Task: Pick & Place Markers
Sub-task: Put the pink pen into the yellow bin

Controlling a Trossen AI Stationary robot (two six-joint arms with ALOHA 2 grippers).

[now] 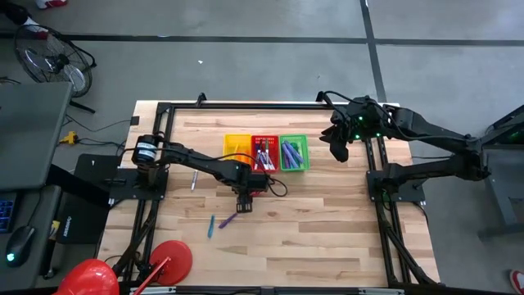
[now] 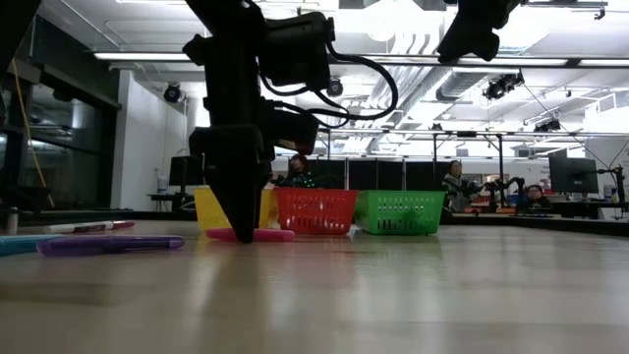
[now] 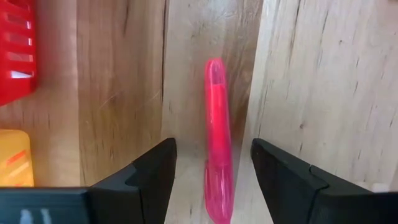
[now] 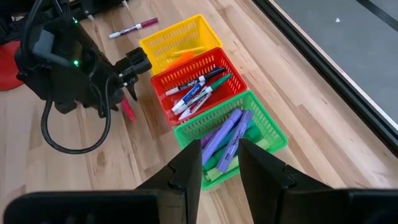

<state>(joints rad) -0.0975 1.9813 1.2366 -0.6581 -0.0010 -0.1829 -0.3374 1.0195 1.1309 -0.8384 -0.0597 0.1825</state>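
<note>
While the right gripper (image 1: 340, 152) hangs narrow and empty above the baskets, the left gripper (image 3: 213, 163) stands wide astride the pink marker (image 3: 216, 134), which lies lengthwise between its fingers on the table (image 3: 323, 81).

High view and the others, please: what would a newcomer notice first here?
Probably the left hand, lowered open astride a pink marker lying on the table just in front of the red basket. Next, the bright row of yellow, red and green baskets mid-table, with the right hand hovering beside the green one.
</note>
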